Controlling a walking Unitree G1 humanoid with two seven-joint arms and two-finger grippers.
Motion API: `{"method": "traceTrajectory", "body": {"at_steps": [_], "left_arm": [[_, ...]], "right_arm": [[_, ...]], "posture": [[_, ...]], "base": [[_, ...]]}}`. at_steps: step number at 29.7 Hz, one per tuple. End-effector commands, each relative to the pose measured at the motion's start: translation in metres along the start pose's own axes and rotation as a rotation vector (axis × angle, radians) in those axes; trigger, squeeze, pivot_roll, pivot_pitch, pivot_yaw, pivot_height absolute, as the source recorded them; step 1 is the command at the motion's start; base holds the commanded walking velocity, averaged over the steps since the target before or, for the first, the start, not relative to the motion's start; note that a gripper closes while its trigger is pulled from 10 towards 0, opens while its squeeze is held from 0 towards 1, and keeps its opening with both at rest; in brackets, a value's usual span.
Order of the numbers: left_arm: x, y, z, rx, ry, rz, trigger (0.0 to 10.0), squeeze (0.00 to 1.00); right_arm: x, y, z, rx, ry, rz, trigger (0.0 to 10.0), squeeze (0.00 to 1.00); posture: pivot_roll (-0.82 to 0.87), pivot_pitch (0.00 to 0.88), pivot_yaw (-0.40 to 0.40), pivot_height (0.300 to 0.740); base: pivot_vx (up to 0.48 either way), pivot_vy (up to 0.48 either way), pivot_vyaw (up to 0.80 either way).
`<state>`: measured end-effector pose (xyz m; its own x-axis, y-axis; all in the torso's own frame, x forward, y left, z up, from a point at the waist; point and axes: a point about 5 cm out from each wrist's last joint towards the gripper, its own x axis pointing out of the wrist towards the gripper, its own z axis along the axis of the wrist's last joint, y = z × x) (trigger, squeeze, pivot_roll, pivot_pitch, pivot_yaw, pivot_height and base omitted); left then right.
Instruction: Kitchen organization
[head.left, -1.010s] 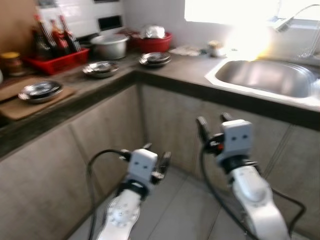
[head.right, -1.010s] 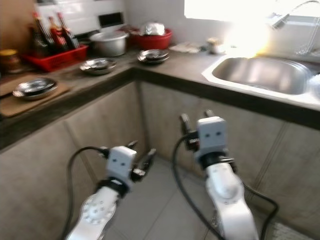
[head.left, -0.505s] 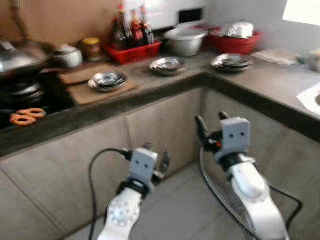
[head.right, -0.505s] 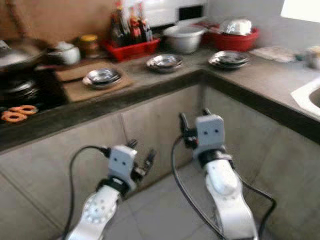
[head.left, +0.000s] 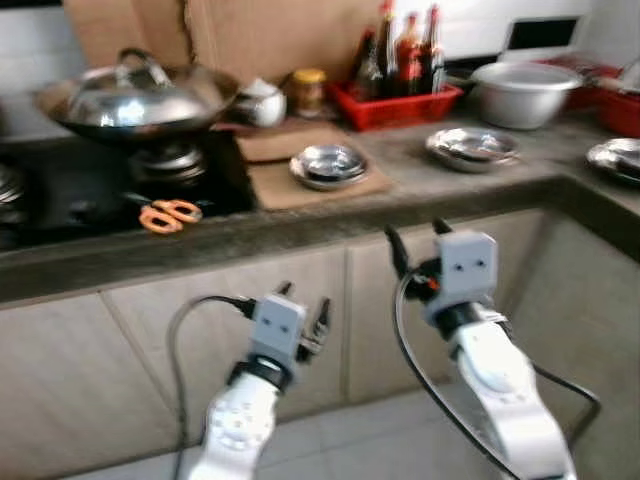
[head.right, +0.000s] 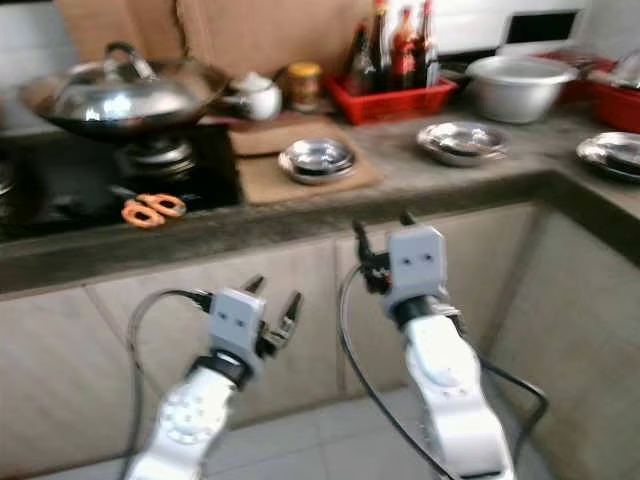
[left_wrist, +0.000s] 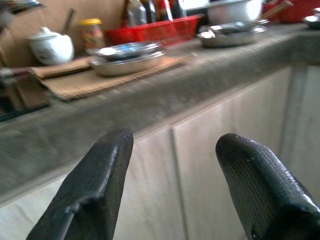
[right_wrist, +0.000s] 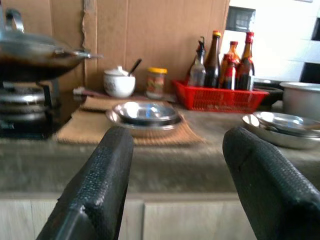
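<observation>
The left hand (head.left: 303, 308) hangs in the lower middle of the frame, in front of the cabinet doors (head.left: 200, 330) and below the surface (head.left: 420, 180), its two black fingers (left_wrist: 95, 185) spread apart and holding nothing. The right hand (head.left: 412, 240) sits higher, right of centre and just under the surface's front edge, its fingers (right_wrist: 100, 175) likewise spread wide and empty. Straight above the two hands, on the surface, a stack of steel bowls (head.left: 329, 165) rests on a brown mat (head.left: 320, 185). Toward the right, a second set of steel dishes (head.left: 472, 147) lies flat, and another stack (head.left: 615, 158) sits at the right edge of the frame. Behind these, in the upper right, stand a red basket (head.left: 405, 103) holding dark bottles (head.left: 405, 45) and a large metal pot (head.left: 525, 90). Near the upper centre a white lidded pot (head.left: 258, 103) and a yellow-capped jar (head.left: 309, 90) stand against a cardboard backing (head.left: 270, 35). In the upper left a lidded wok (head.left: 135, 98) sits on the black stove (head.left: 100, 190), with orange-handled scissors (head.left: 165, 213) lying on the stovetop in front of it.
</observation>
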<state>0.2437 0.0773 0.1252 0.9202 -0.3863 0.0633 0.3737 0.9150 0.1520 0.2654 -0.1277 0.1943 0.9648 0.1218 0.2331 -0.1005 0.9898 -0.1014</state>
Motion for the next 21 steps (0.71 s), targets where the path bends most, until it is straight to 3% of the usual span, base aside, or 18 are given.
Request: {"method": "traceTrajectory", "body": {"at_steps": [1, 13, 21], "left_arm": [[0.001, 0.005, 0.004, 0.010, -0.012, 0.013, 10.0, 0.00], [0.001, 0.005, 0.005, 0.010, -0.014, 0.017, 10.0, 0.00], [0.001, 0.005, 0.004, 0.010, -0.014, 0.019, 10.0, 0.00]], "right_arm": [[0.003, 0.003, 0.004, 0.018, -0.013, 0.007, 10.0, 0.00], [0.012, 0.003, 0.005, 0.033, -0.016, 0.026, 10.0, 0.00], [0.029, 0.003, 0.008, 0.042, 0.002, 0.096, 10.0, 0.00]], "posture": [[0.10, 0.000, -0.026, 0.740], [0.11, 0.000, -0.028, 0.740], [0.11, 0.000, -0.034, 0.740]], "base": [[0.315, 0.000, 0.00], [0.315, 0.000, 0.00], [0.313, 0.000, 0.00]]}}
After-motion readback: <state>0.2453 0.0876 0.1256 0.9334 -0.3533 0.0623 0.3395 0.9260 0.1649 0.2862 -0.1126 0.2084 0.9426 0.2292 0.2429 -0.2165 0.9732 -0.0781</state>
